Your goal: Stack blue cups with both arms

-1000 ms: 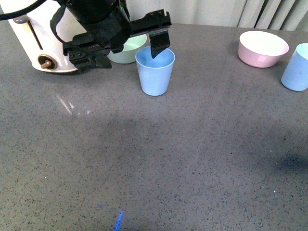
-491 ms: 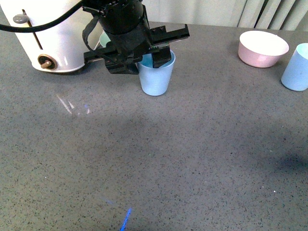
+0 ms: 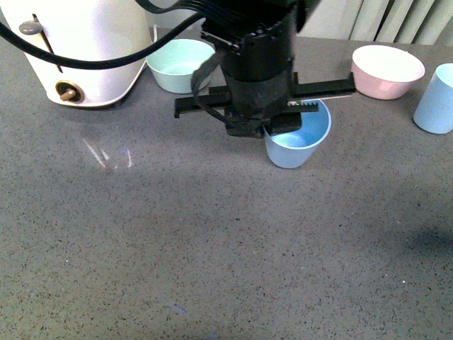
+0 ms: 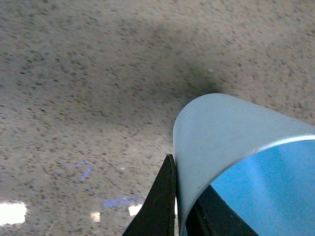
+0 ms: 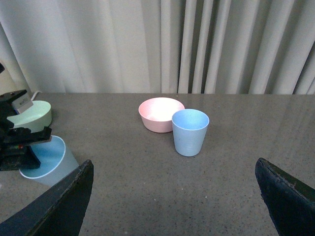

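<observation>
My left gripper is shut on the rim of a light blue cup, which hangs tilted over the middle of the grey table. In the left wrist view the cup's wall is pinched between the black fingers, one outside and one inside. The other blue cup stands upright at the far right edge, beside the pink bowl. In the right wrist view that cup is ahead of my right gripper, which is open, wide and empty, well short of it. The held cup shows there too.
A pink bowl sits at the back right, next to the standing cup. A mint green bowl and a white appliance stand at the back left. Curtains hang behind the table.
The left arm has carried the blue cup to the right, away from the mint bowl toward the table's middle. The cup now leans instead of standing upright.
</observation>
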### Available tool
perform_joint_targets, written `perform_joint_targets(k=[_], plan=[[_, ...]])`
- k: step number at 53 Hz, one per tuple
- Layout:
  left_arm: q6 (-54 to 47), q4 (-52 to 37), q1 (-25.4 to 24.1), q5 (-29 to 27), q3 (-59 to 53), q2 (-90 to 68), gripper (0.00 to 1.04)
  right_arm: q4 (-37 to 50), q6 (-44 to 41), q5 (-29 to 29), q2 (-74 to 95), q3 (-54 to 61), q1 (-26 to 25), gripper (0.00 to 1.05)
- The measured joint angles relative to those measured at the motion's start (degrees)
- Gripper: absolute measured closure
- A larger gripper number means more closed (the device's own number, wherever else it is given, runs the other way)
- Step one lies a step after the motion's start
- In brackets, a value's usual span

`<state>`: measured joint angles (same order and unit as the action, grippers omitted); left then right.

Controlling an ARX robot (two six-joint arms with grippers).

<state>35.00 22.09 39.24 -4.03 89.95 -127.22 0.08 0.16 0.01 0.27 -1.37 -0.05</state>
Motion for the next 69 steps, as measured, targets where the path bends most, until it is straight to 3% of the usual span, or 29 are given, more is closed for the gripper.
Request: perform_joint_targets(k=[7,14,22,33,44,69], plan=[[-0.2,0.1,3.5,-0.7,0.0,0.0,1.03,0.0,0.0,0.0,0.0,0.0,0.0,0.09],[-0.5,0.0,4.0,-1.1,0.3,-0.2,1.01,0.0,0.0,0.0,0.0,0.0,0.0,0.09],[-0.6,-0.4,4.0,-0.7,1.1,-0.5,0.70,0.0,0.0,0.0,0.0,0.0,0.0,0.09],[-0.6,-1.1,4.0,-0.2,1.4,-0.5,0.46,0.0,0.0,0.0,0.0,0.0,0.0,0.09],[-1.1,-3.5,3.3,0.9,-0.5,2.1,0.07,0.0,0.0,0.0,0.0,0.0,0.0,0.09],[-2.7,-11.6,-3.0,3.0,-14.0,15.8,0.09,0.0,0.0,0.0,0.0,0.0,0.0,0.09]])
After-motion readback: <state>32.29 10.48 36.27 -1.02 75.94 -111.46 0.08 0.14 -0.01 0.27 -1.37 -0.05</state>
